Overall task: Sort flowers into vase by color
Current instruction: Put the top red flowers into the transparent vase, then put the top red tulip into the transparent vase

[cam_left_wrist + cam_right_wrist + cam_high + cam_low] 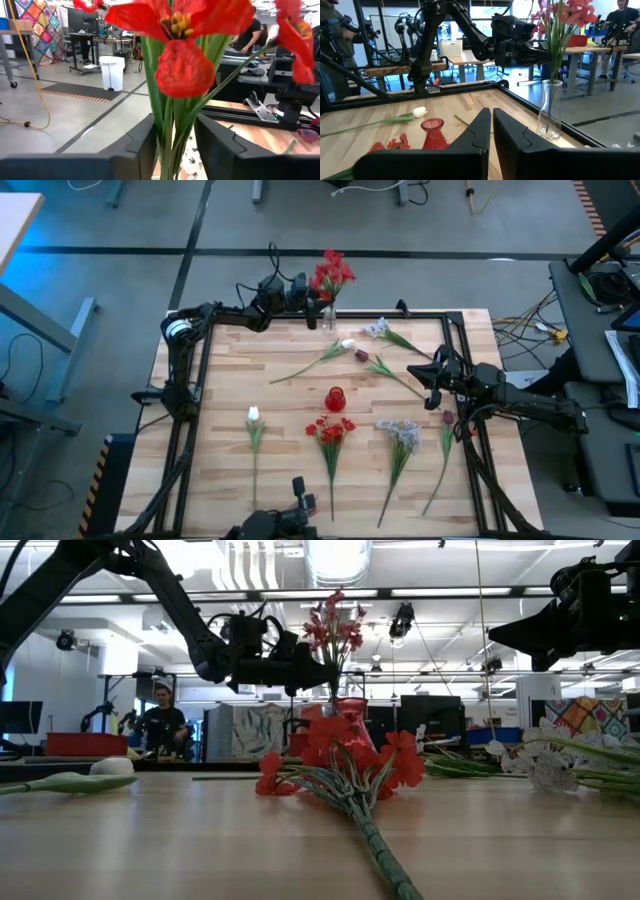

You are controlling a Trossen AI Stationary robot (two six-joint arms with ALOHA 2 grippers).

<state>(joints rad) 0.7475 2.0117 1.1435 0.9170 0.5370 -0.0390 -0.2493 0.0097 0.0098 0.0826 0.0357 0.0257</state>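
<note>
A bunch of red flowers [333, 273] stands upright in a clear glass vase [327, 318] at the table's far edge. My left gripper [175, 145] is at the bunch just above the vase's neck [187, 160]. My right gripper [428, 375] hovers shut and empty over the table's right side. A small red vase [335, 397] stands mid-table. Lying flat on the wood are two white tulips [253, 415] [347, 344], a red cluster [332, 428], two pale blue-white clusters [400, 432] [378, 328] and two maroon buds [447, 418] [362, 356]. My left gripper has the red flowers' green stems [172, 127] between its two fingers [145, 142], just above the clear vase's mouth. The fingers come in level from the table's left, across the stems. The bunch stays upright, its lower ends inside the vase.
A black frame [455, 340] borders the table on its left, far and right sides. The red vase [434, 134] and a white tulip [420, 112] lie ahead of my right gripper [491, 135]. People [163, 725] and desks are in the room beyond.
</note>
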